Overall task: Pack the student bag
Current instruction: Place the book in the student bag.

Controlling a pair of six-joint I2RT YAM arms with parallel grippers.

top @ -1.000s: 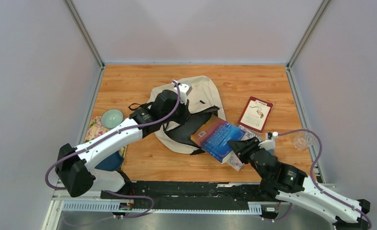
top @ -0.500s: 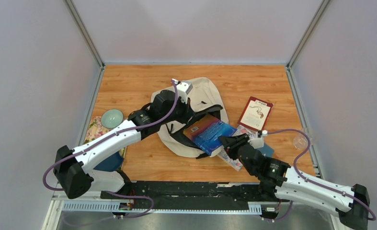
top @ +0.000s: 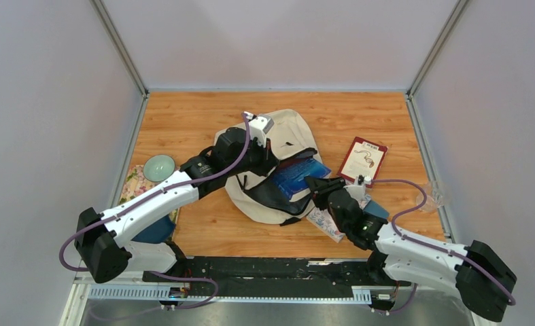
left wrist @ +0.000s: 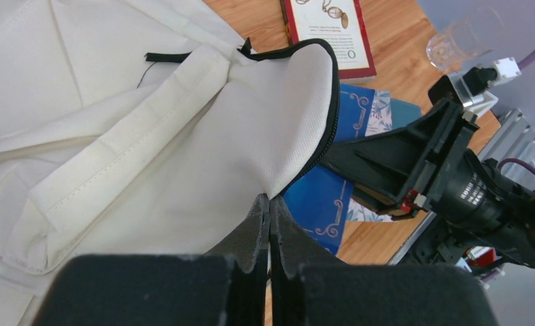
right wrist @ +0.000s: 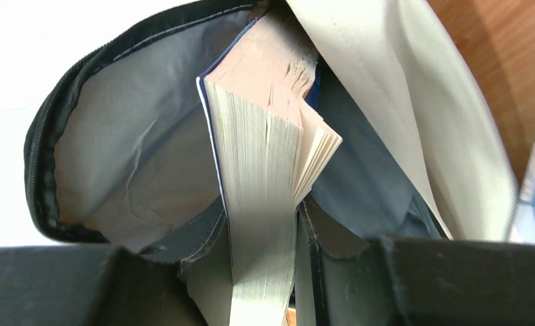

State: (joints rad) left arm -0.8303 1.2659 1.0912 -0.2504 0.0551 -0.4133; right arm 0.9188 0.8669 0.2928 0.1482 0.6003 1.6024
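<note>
The cream student bag (top: 288, 129) lies mid-table with its black-zippered mouth open toward the right. My left gripper (top: 272, 157) is shut on the bag's upper flap (left wrist: 278, 129) and holds the mouth open. My right gripper (top: 313, 185) is shut on a thick blue book (top: 297, 175), whose far end is inside the bag's mouth. In the right wrist view the book's page edges (right wrist: 261, 204) stand between my fingers, and the bag's grey lining (right wrist: 122, 163) surrounds its far end.
A red booklet (top: 364, 161) lies right of the bag, and a floral booklet (top: 327, 224) lies under my right arm. A clear glass (top: 436, 197) stands at the right edge. A teal bowl (top: 158, 167) sits on a floral cloth at the left.
My right gripper has moved left and away from me with the blue book, pushing it from outside the bag into the open mouth. My left gripper has kept hold of the flap.
</note>
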